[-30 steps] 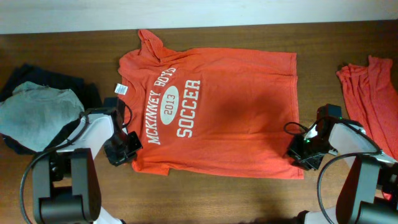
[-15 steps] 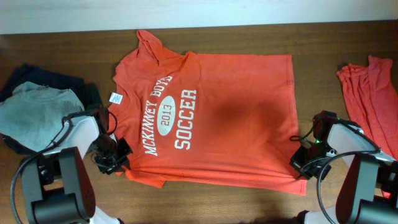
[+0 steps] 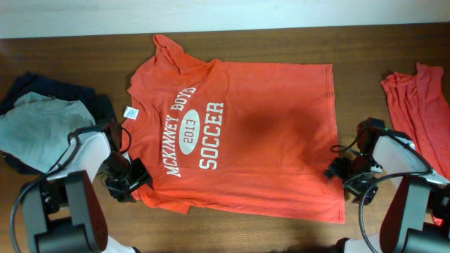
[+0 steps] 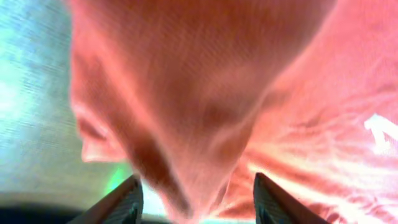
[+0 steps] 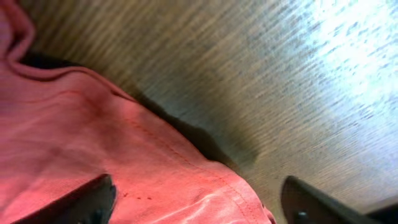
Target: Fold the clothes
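On the table (image 3: 281, 46), flat orange-red T-shirt (image 3: 274, 147).

- On my left wrist feed, the orange-red shirt (image 4: 205, 81) fills most of the frame, close up and blurred.
- A rumpled fold of it hangs down the middle, its tip between the prongs of my left gripper (image 4: 198, 205).
- The two dark fingers (image 4: 124, 202) stand apart at the bottom edge, with gaps either side of the fold.
- A scrap of white lettering (image 4: 380, 134) shows far right.
- The table (image 4: 31, 124) shows pale and washed out at left.
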